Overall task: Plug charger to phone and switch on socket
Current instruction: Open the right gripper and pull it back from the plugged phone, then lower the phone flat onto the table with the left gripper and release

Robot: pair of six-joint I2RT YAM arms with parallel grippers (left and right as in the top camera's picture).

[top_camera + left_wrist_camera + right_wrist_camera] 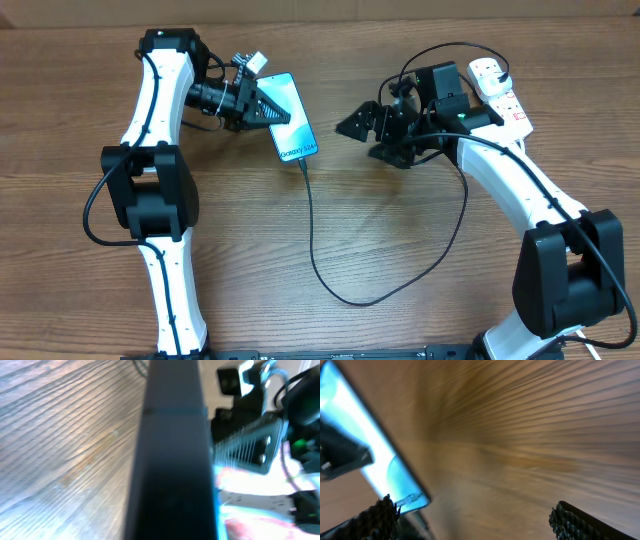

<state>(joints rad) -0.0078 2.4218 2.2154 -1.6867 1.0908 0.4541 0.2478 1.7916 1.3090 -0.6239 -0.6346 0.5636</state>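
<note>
Phone (290, 120) is being held at about 11 o'clock above the wooden table (400, 250), with its screen up and glowing pale blue. Its long axis is running from 11 to 5 o'clock, and the "Galaxy S24" end is pointing toward 5.

Left gripper (268, 105) is reaching in from the phone's 9 o'clock side and appears to be pinching the phone around the middle of its long side. Its dark fingers are overlapping the middle of the screen. In the left wrist view, a blurred dark edge is filling the centre of the frame, and the fingers themselves are not showing.

Charger (345, 297) is meeting the phone at the 5 o'clock end. Whether the tip is fully seated is too small to tell. The cable is dropping toward 6 o'clock, looping across the table, then climbing toward 2 o'clock and passing under the right arm. The plug end is hidden there.

Right gripper (352, 125) is hovering near the phone's 3 o'clock side without touching it. Its fingers (575, 522) are spread wide with nothing between them.

Socket (503, 95) is sitting at 2 o'clock on the table. The right arm's wrist is crossing its 8 o'clock side and blocking the view of part of it. The switch position is not readable.
</note>
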